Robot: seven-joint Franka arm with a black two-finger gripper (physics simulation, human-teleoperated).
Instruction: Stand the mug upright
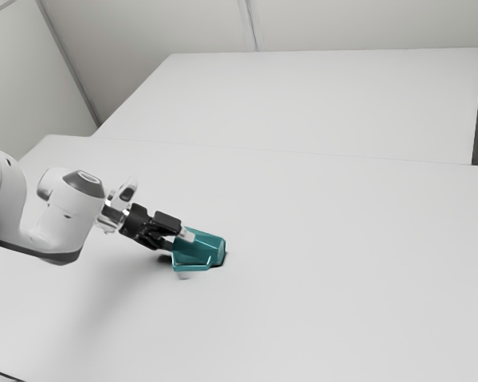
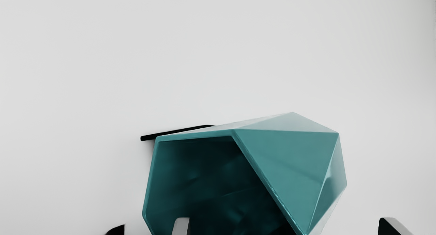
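the teal mug (image 1: 201,248) lies on its side on the pale surface (image 1: 327,270), not upright, its mouth turned toward the robot's gripper (image 1: 181,239) and its closed end toward the exterior view's right. the gripper is open at the mug, its fingers (image 2: 181,226) set wide apart: in the wrist view one tip shows in front of the dark mouth and the other beyond the mug's outer side, though whether either touches it is hard to tell.
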